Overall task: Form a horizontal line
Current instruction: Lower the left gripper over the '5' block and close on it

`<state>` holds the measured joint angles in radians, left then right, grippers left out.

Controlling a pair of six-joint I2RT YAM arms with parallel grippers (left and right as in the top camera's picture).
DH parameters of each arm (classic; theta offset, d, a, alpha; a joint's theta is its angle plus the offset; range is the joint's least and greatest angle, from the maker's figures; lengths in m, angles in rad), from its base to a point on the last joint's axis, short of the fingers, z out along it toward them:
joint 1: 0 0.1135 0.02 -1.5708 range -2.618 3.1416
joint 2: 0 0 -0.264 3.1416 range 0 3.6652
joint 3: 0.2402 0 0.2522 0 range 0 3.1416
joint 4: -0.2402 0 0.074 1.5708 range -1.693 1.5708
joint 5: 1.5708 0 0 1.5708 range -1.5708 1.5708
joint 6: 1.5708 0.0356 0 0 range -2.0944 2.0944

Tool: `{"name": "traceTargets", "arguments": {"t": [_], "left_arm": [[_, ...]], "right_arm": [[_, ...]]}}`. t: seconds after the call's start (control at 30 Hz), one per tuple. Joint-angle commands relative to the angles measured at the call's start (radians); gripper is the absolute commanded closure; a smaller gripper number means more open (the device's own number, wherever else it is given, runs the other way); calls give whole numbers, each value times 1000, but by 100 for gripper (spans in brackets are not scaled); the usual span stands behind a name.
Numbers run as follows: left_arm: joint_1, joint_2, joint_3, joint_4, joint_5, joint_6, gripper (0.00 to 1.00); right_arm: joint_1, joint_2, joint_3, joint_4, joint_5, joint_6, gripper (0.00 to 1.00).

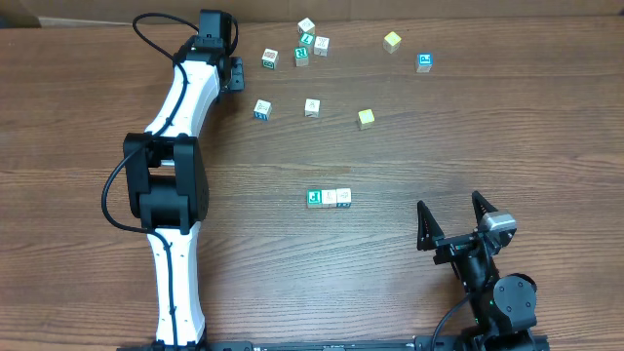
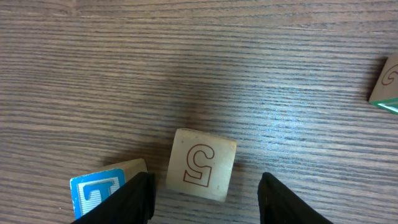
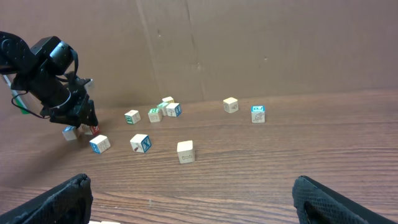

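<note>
The horizontal line (image 1: 329,198) is a row of three touching alphabet cubes at the table's middle, a green-printed one at its left end. My left gripper (image 1: 235,76) is open at the far left of the table. In the left wrist view its open jaws (image 2: 205,206) sit just short of a pale cube printed with a brown 5 (image 2: 200,165). A blue T cube (image 2: 99,191) lies beside the left finger. My right gripper (image 1: 454,222) is open and empty, to the right of the line and nearer the front, as the right wrist view (image 3: 193,202) also shows.
Several loose cubes are scattered across the far side: a cluster (image 1: 304,47), a yellow-green one (image 1: 392,41), a blue one (image 1: 424,62), and single cubes nearer the middle (image 1: 261,108), (image 1: 312,106), (image 1: 366,118). A brown wall (image 3: 249,43) stands behind the table.
</note>
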<state>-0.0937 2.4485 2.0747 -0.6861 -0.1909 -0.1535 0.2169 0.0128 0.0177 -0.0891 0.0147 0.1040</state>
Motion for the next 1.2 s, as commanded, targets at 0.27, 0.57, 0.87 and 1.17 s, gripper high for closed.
{"name": "traceTargets", "arguments": {"t": [0.27,0.57,0.87,1.17], "left_arm": [[2,32,2,8,16,0,48],[2,32,2,14,16,0,58],[2,32,2,6,32,-4,55],[2,32,1,7,34,-3,66]], "right_arm": [[5,-10,-10,6,2,-4,0],[5,-10,-10,6,2,-4,0],[5,-10,-10,6,2,-4,0],[5,-10,-10,6,2,-4,0]]}}
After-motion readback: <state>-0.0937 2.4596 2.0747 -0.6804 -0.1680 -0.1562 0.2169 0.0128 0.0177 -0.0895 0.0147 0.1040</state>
